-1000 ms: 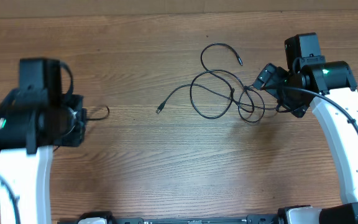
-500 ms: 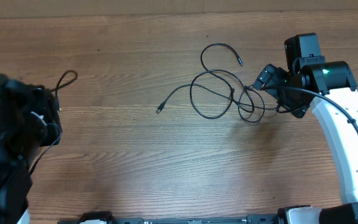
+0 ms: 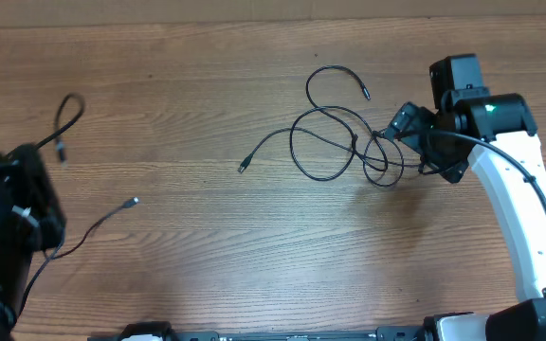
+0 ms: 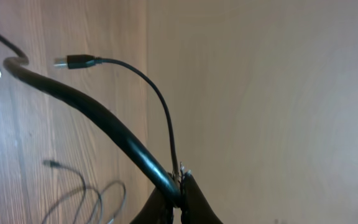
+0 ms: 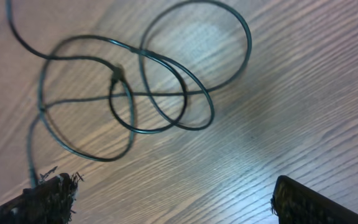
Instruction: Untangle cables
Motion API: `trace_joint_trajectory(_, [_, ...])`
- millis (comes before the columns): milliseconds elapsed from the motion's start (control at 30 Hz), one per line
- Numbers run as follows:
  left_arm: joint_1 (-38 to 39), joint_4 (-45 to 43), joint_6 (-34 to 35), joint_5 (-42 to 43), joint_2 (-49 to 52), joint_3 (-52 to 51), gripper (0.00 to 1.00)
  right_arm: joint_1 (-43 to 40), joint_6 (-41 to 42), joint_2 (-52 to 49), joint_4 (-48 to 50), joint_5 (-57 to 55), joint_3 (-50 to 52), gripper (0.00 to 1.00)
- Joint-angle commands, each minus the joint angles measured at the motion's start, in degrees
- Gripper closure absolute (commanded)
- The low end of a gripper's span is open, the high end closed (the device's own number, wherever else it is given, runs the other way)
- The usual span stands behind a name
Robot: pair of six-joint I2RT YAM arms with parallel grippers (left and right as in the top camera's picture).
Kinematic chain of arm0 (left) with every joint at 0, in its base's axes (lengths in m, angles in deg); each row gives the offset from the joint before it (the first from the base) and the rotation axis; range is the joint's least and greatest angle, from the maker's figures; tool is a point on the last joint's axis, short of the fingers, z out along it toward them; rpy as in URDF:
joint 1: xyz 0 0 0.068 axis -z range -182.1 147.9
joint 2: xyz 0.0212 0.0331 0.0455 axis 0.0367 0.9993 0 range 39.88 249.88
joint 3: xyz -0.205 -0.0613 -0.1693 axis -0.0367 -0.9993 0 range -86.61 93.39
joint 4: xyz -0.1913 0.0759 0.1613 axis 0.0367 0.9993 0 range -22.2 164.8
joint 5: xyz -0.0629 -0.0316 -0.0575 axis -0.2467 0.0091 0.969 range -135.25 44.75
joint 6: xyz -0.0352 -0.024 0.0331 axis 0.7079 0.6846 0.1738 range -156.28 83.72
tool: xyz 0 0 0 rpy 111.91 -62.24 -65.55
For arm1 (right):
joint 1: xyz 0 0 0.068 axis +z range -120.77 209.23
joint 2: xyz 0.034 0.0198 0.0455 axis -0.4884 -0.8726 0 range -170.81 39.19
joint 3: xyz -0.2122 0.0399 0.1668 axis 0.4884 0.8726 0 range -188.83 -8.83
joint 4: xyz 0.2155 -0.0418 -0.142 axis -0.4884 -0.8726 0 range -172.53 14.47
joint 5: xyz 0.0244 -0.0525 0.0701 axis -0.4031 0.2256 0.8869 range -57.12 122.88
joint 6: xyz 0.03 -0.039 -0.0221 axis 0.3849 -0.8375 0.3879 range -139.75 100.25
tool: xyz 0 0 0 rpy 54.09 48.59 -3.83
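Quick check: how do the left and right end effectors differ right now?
The left end effector is shut on one thin cable; the right end effector is wide open and holds nothing. The left one is far from the tangled cables, its cable lying apart from them; the right one sits at the tangle's edge. Both are dark and two-fingered.

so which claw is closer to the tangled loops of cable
Right. The right claw sits open just right of the tangle; the left claw is far off at the left, shut on a separate cable.
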Motion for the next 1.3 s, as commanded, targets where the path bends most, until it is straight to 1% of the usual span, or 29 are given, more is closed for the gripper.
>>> trace_joint_trajectory(0, [-0.1, 3.2, 1.5, -15.0, -0.3, 3.0, 0.96, 0.3, -0.2, -0.5, 1.0, 0.2, 3.3, 0.0])
trace_joint_trajectory(100, [-0.1, 8.5, 4.5, -25.4, -0.2, 2.9, 0.96, 0.3, -0.2, -0.5, 1.9, 0.2, 5.6, 0.0])
trace_joint_trajectory(133, [-0.1, 8.9, 3.5, -28.8, -0.1, 2.4, 0.96, 0.3, -0.2, -0.5, 2.2, 0.2, 6.3, 0.0])
trace_joint_trajectory(300, [-0.2, 8.9, 2.7, -38.5, 0.5, -2.4, 0.96, 0.3, -0.2, -0.5, 3.4, 2.8, 9.0, 0.0])
trace_joint_trajectory(433, [-0.2, 8.9, 3.6, -44.1, 2.4, -6.8, 0.96, 0.3, -0.2, -0.5, 3.1, 3.2, 9.4, 0.0])
trace_joint_trajectory(600, [-0.3, 8.9, 4.2, -47.5, 7.4, -11.9, 0.95, 0.3, -0.2, -0.5, 3.5, 3.2, 9.4, 0.0])
trace_joint_trajectory(733, [-2.3, 8.8, 5.3, -46.9, 13.6, -13.2, 0.95, 0.3, -0.2, -0.5, 3.8, 3.2, 9.4, 0.0])
trace_joint_trajectory(833, [-4.5, 8.8, 5.3, -44.4, 18.8, -13.2, 0.93, 0.3, -0.2, -0.5, 4.2, 3.2, 9.4, 0.0])
trace_joint_trajectory(900, [-6.2, 8.9, 5.2, -42.2, 21.9, -13.2, 0.94, 0.3, -0.2, -0.5, 4.5, 3.2, 9.4, 0.0])
trace_joint_trajectory(933, [-7.4, 8.9, 5.1, -40.8, 23.7, -13.2, 0.95, 0.3, -0.2, -0.5, 4.7, 3.2, 9.4, 0.0])
trace_joint_trajectory(1067, [-12.2, 8.9, 4.7, -34.7, 29.4, -13.2, 0.94, 0.3, -0.2, -0.5, 4.9, 3.2, 9.4, 0.0])
trace_joint_trajectory(1167, [-16.8, 8.9, 4.6, -28.5, 33.6, -13.2, 0.94, 0.3, -0.2, -0.5, 4.9, 3.1, 9.4, 0.0])
trace_joint_trajectory(1267, [-21.5, 8.9, 2.5, -21.6, 37.7, -13.2, 0.93, 0.3, -0.2, -0.5, 5.1, 3.1, 9.4, 0.0])
